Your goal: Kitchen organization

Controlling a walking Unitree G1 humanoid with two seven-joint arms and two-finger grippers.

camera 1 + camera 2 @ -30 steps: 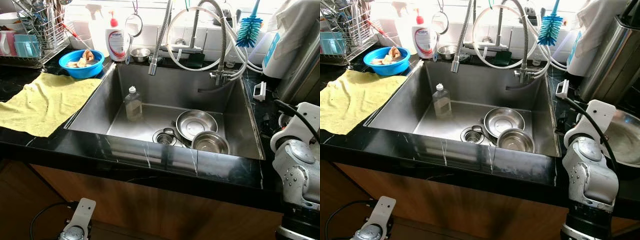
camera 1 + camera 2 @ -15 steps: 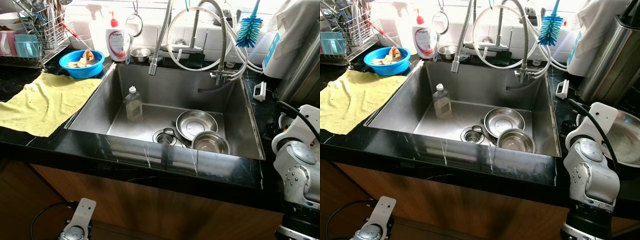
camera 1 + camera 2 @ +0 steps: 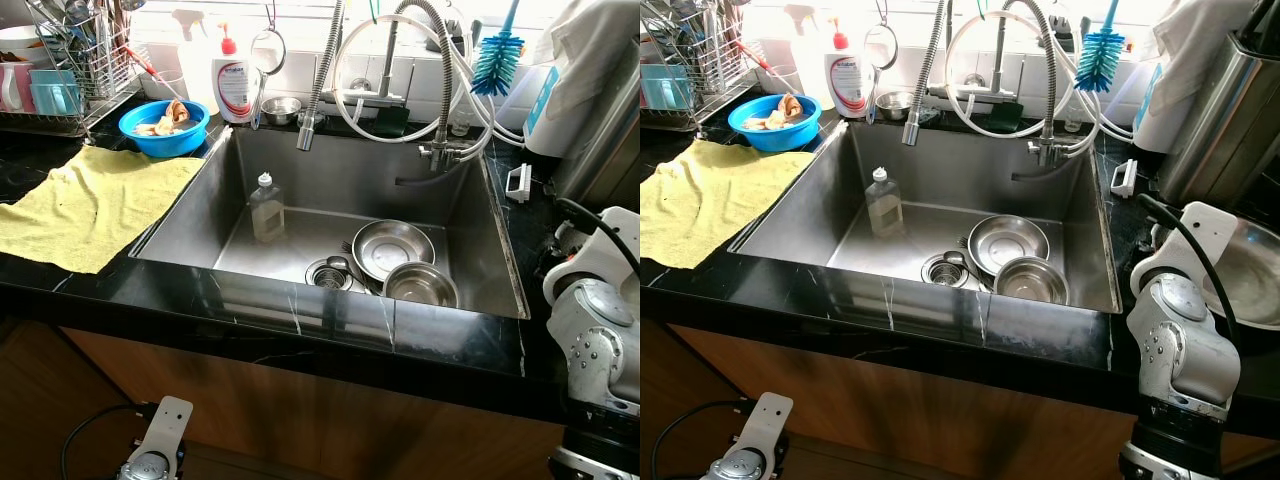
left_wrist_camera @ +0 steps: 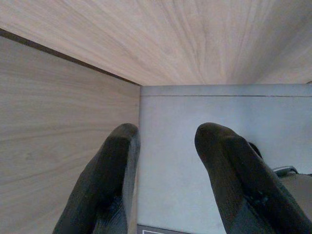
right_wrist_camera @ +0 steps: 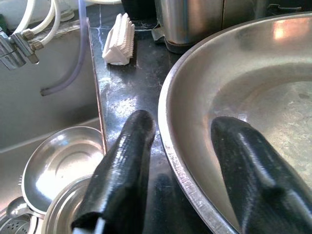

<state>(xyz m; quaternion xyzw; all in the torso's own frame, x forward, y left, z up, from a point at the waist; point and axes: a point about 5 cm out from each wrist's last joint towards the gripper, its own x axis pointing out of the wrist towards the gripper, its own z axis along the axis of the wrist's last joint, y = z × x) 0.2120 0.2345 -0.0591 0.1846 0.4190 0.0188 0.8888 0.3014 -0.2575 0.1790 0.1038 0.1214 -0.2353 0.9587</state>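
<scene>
Large round steel basin (image 5: 253,97) on black counter (image 5: 122,97), right of sink: right claw (image 5: 183,161) spread open, empty, straddling its near rim.

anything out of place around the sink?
Yes: a clear bottle stands upright inside the sink, left of two steel bowls by the drain, and a yellow cloth lies rumpled on the counter left of the sink.

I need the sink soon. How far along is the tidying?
Nothing looks put away. The open right gripper straddles the rim of the large steel basin on the black counter. Two steel bowls and a clear bottle remain in the sink.
</scene>
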